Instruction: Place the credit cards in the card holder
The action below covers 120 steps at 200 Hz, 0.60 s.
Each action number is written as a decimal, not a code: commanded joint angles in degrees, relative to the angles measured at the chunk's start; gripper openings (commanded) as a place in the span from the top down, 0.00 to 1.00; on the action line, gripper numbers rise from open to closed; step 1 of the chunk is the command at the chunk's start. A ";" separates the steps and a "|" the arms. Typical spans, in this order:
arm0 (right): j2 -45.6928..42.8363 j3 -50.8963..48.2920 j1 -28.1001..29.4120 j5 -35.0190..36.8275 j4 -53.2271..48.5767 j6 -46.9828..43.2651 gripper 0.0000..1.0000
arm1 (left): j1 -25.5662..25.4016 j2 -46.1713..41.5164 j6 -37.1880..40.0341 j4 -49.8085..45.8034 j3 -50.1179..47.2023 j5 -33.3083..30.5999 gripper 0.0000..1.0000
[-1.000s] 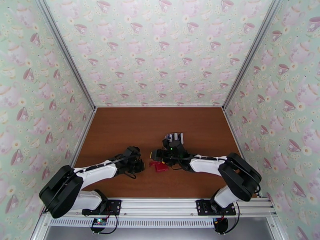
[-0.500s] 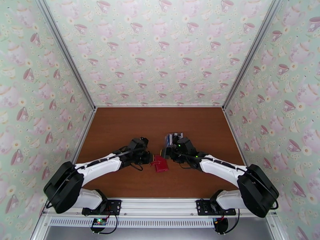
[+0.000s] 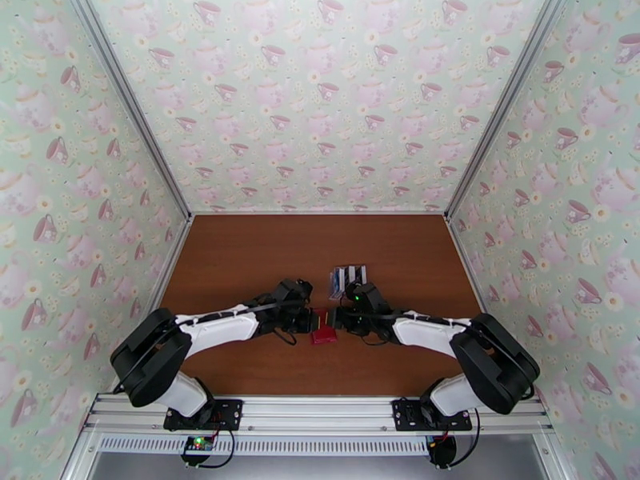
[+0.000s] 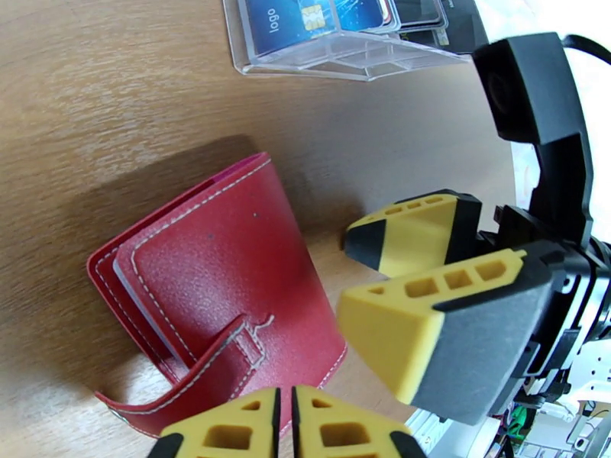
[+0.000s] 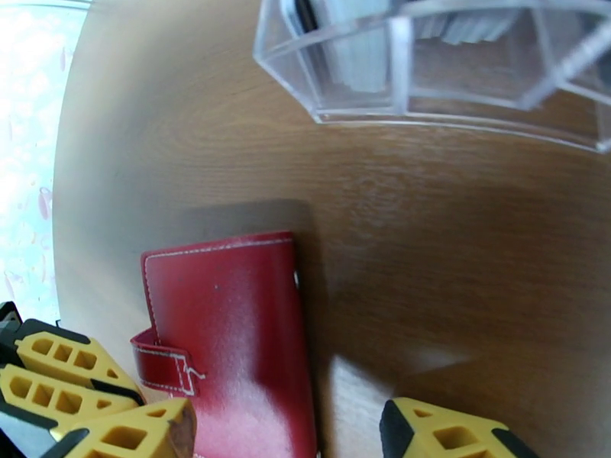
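A small red leather-like folding card holder (image 3: 324,336) with pale stitching lies flat and folded shut on the brown wooden tabletop (image 3: 240,258), about mid-width and nearer the near edge than the far wall, with its snap tab (image 4: 243,346) strapped across the cover. The credit cards (image 4: 298,17), thin plastic rectangles, stand in a clear plastic rack (image 3: 350,275) a little farther back and slightly right of the card holder, apart from it. The front card is blue with a chip and the word "logo", and darker ones are stacked behind it. Both arms reach in toward the middle, their tips close together at the card holder. The left fingers (image 4: 336,433), yellow blocks, are clenched together with only a thin slit between them and nothing seen held. In the left wrist view they sit just by the tab edge of the card holder, and I cannot tell whether they touch it. The right fingers (image 4: 428,330), yellow with grey pads, stand released and well spread. In the right wrist view one is at the left by the tab and the other at the right, so the card holder lies between them, with a strip of bare wood separating its right edge from the right-hand one
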 commanded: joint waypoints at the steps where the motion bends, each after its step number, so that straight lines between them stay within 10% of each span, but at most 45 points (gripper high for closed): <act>1: 2.06 -0.54 -0.11 -3.04 4.06 -1.26 0.34 | 0.06 1.08 1.69 -0.25 -1.42 -2.30 0.88; 120: 4.24 -1.23 2.16 -9.28 8.41 -2.98 0.46 | 1.14 2.60 0.43 4.42 -7.69 -1.65 0.88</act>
